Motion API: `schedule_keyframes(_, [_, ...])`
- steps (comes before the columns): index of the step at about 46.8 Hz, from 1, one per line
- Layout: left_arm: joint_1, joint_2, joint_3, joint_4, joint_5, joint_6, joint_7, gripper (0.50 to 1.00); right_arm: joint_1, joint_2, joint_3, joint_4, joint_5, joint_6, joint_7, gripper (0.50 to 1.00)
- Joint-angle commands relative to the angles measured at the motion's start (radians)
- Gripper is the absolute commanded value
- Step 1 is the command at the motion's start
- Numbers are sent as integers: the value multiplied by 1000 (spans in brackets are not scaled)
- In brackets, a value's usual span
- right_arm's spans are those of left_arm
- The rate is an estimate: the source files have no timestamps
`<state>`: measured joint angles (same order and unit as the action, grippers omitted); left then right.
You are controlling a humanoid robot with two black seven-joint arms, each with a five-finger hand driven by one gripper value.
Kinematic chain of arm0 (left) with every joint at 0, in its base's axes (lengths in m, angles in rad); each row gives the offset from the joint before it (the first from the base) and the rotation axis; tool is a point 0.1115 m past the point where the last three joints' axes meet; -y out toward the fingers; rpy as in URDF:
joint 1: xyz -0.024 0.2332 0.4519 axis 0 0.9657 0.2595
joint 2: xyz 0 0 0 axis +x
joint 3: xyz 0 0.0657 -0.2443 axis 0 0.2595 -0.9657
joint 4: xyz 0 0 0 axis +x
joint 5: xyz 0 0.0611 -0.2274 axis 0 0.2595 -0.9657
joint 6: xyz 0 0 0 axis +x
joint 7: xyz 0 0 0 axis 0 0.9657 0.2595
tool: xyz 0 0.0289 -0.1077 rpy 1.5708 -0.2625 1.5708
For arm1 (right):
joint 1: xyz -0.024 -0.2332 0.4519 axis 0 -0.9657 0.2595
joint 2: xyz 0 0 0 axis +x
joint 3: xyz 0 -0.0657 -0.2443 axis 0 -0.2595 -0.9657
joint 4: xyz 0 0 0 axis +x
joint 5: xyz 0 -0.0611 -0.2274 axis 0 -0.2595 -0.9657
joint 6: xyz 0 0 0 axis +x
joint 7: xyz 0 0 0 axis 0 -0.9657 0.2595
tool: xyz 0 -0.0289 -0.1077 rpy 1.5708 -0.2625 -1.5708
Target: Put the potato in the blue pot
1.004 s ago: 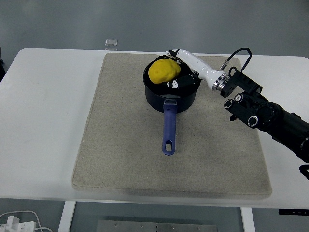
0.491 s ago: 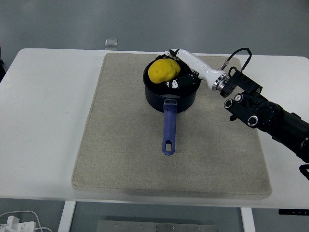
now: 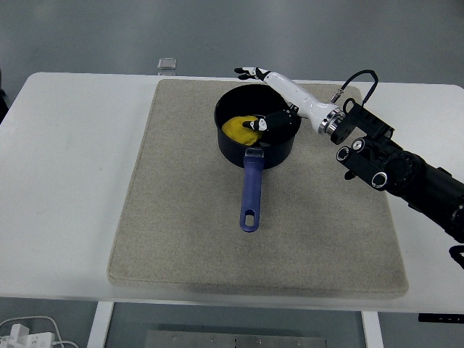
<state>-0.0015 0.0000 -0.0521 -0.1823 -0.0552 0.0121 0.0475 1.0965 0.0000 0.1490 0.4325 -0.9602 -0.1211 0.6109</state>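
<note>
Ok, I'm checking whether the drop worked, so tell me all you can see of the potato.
The potato is yellow, smooth and rounded. It lies low inside the blue pot, toward its left side, partly hidden by the near wall. The right hand is spread open above the pot, thumb close to the potato, not gripping it. Whether they touch, I cannot tell.

Beige mat [image 3: 188, 210] rough, woven cloth; blue pot [image 3: 255, 135] glossy; table [image 3: 65, 181] smooth, matt white.
</note>
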Motion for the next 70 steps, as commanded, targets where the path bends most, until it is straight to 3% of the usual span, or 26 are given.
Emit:
schedule_keyframes(1, [0, 0, 0, 0, 0, 0, 0, 992, 2, -2, 0, 0, 1, 1, 0, 926])
schedule_keyframes(18, [0, 0, 0, -2, 0, 0, 0, 992, 6, -18, 24, 6, 40, 4, 0, 926])
schedule_keyframes(34, [0, 0, -2, 1, 0, 0, 0, 994, 19, -63, 32, 3, 467, 14, -3, 926])
schedule_keyframes(55, [0, 0, -2, -2, 0, 0, 0, 994, 20, -104, 46, -11, 1084, 27, -223, 926])
schedule_keyframes(65, [0, 0, -2, -2, 0, 0, 0, 992, 5, -123, 251, -12, 1175, 58, -301, 926])
schedule_keyframes(70, [0, 0, -2, -2, 0, 0, 0, 994, -9, -123, 352, -12, 1175, 58, -310, 926])
